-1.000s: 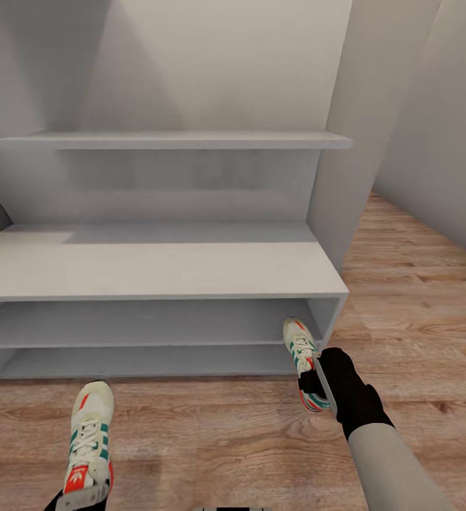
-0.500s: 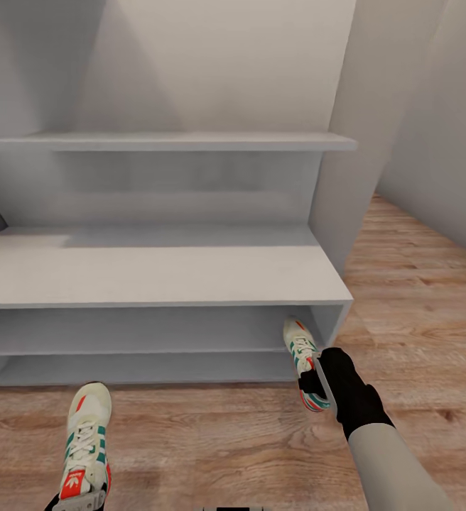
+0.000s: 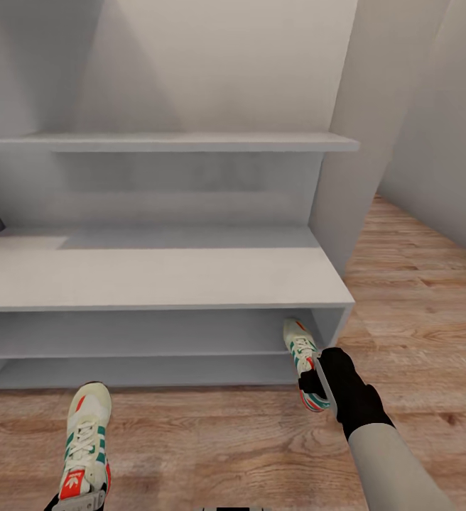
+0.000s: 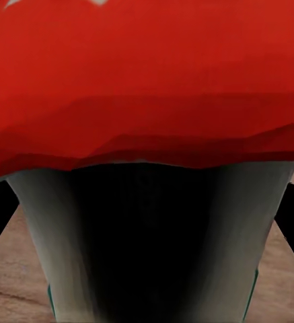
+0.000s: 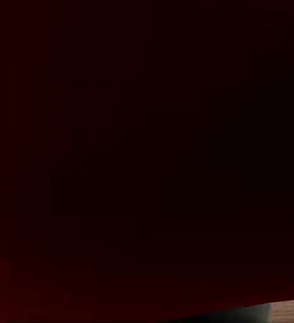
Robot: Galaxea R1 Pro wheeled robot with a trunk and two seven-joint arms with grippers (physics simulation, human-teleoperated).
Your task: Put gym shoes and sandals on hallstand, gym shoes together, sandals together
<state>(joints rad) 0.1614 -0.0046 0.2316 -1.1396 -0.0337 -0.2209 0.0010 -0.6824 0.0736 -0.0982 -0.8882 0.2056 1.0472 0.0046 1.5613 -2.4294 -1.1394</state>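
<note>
I've got a gym shoe in each claw: left gripper (image 3: 80, 500) clamped on the left gym shoe (image 3: 85, 443) by its heel, right gripper (image 3: 317, 387) gripping the right gym shoe (image 3: 302, 355), toe poking at the hallstand (image 3: 155, 273) lower opening.

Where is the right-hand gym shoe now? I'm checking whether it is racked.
Head view, right side: the gym shoe is held in the right gripper, toe toward the hallstand's lower right opening.
</note>
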